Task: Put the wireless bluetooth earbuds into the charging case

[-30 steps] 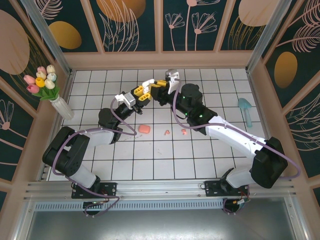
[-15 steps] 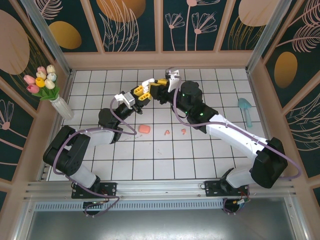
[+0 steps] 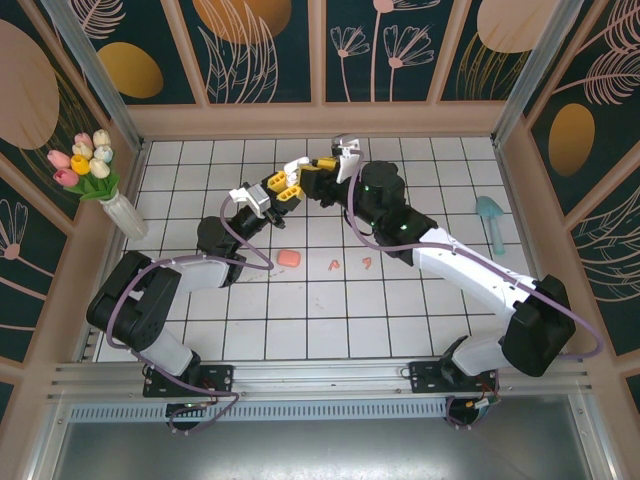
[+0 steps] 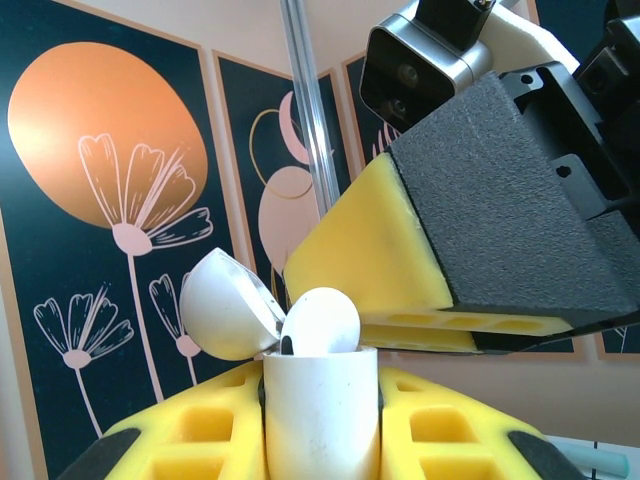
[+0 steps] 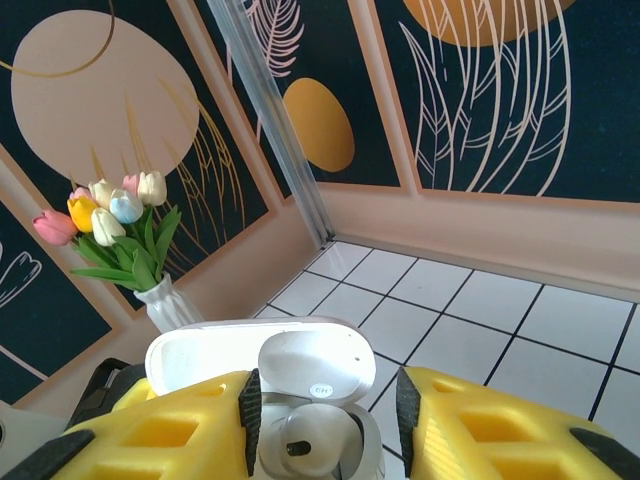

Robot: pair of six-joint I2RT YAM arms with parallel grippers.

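The case [image 4: 320, 410] is up over the middle of the counter [image 3: 330, 320], between your left fingers [image 4: 190, 430], with one earbud [image 4: 322, 320] in it and your right fingers [image 5: 470, 420] either side. Nearer you, on the counter, lie a rounded item [image 3: 289, 258], a second earbud [image 3: 335, 265] and a third earbud [image 3: 368, 264], left to right. The vase [image 3: 127, 215] stands far left, and the scoop [image 3: 492, 220] lies far right.

Setting: staged robot demonstration booth. Evidence was a white tiled floor [image 3: 330, 310], botanical wall panels [image 3: 265, 50], aluminium rail [image 3: 320, 378], and a tulip vase [image 3: 125, 215].

Black-and-white jointed arms [image 3: 470, 275] with looping purple cables [image 3: 228, 238].
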